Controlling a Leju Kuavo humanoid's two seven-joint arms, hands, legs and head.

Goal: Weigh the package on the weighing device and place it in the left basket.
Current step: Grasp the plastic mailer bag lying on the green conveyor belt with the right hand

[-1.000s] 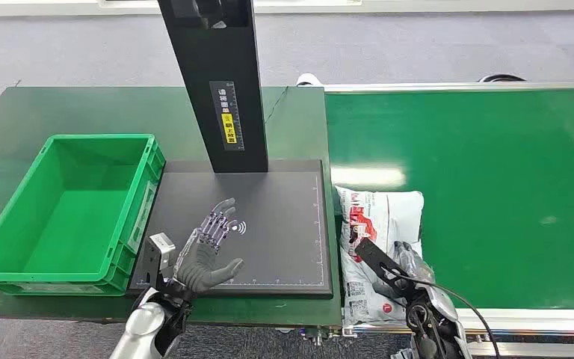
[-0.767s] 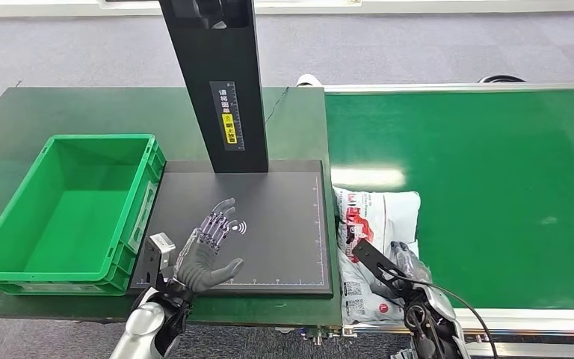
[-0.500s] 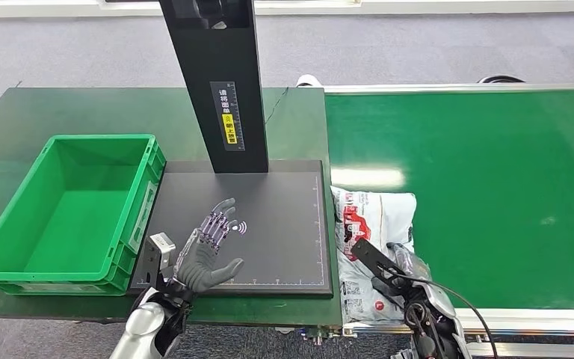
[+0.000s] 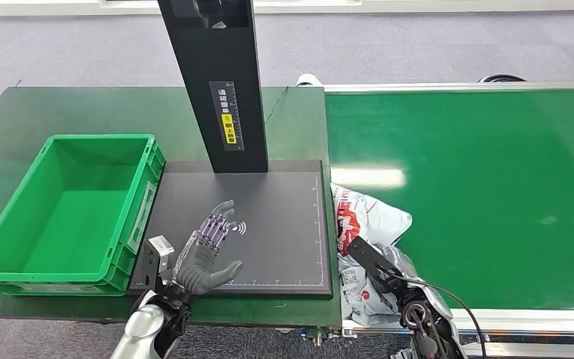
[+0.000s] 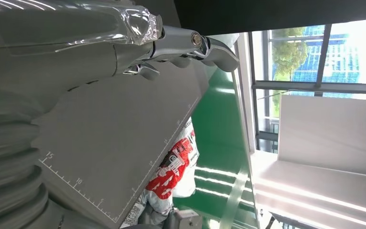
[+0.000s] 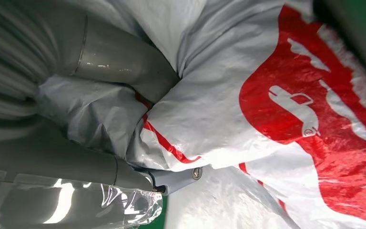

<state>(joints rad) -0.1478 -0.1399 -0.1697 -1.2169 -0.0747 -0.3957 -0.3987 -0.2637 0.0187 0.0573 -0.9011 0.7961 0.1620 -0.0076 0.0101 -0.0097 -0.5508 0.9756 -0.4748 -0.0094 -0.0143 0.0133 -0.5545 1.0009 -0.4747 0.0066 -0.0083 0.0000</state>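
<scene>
Package, white/red poly bag, lies on the green conveyor, touching the scale platform edge at its 3 o'clock. Right hand grips the bag's near end; bag is bunched. Step: pickup. Next, probably: lift over the edge, set down at platform ctr. Left hand, fingers spread, holding nothing, hovers over platform at 7 o'clock and may obstruct. Scale column at 12. Green basket at 9, empty.
</scene>
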